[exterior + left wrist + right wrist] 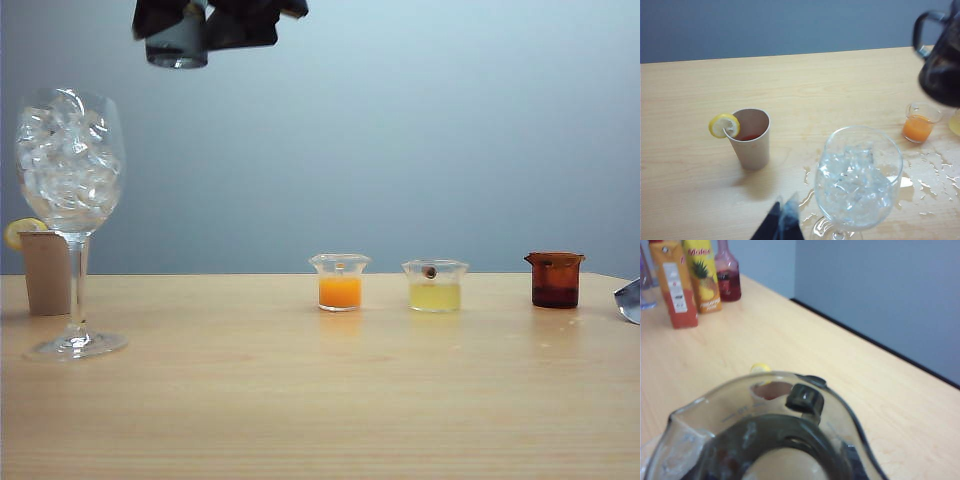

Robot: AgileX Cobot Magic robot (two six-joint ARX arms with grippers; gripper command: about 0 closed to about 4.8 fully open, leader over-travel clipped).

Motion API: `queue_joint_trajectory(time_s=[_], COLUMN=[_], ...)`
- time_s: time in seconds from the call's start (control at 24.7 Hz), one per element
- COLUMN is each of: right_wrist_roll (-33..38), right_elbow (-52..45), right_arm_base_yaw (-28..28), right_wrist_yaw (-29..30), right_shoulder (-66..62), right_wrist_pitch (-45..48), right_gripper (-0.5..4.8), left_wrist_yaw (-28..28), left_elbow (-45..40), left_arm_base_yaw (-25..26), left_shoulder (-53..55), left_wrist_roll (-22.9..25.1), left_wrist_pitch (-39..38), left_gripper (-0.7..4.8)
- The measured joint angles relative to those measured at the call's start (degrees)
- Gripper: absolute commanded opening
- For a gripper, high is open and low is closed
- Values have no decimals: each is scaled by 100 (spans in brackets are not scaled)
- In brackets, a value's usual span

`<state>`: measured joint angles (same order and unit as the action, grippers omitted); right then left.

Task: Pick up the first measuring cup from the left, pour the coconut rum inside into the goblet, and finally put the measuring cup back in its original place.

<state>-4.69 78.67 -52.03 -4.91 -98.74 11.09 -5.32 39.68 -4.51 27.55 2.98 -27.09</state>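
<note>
The first measuring cup (177,45), smoky and dark, hangs high at the top of the exterior view, above and to the right of the goblet (70,160). My right gripper (215,25) is shut on it. The right wrist view is filled by the cup's flared rim and dark body (780,440); my fingers are hidden behind it. I cannot tell whether coconut rum is inside. The goblet (858,175) is tall, clear and packed with ice. My left gripper (785,220) hovers beside the goblet's bowl, tips together, holding nothing. The held cup (942,65) also shows in the left wrist view.
A paper cup (751,137) with a lemon slice (722,125) stands behind the goblet. Right of it sit an orange-liquid cup (340,282), a pale yellow cup (435,285) and an amber-brown cup (555,279). Spilled liquid (935,175) wets the table. Juice cartons (675,285) and a bottle (729,275) stand beyond.
</note>
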Motion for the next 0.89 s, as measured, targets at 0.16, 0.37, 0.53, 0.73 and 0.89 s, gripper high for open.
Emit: queue_joint_trajectory(time_s=[0.16,0.37,0.53,0.73,0.89], right_wrist_roll=[-52,-304,-369,-595,-708], right_elbow=[240,616,767,879,879], right_arm_base_yaw=[44,50,50,46,50], right_wrist_yaw=[214,323,387,479,479], right_shoulder=[-170,-313,-409,-538,-549], right_wrist_pitch=[-223,-372,-490,-739,-761], right_gripper=[97,98,98,97,98], left_wrist_yaw=[0,0,0,0,2], left_elbow=[0,0,0,0,0], left_arm_base_yaw=[0,0,0,0,0], left_shoulder=[0,0,0,0,0], left_wrist_roll=[0,0,0,0,0], left_wrist_pitch=[-2,0,-2,-2,-2], left_gripper=[-4,-4,-4,-4,-4])
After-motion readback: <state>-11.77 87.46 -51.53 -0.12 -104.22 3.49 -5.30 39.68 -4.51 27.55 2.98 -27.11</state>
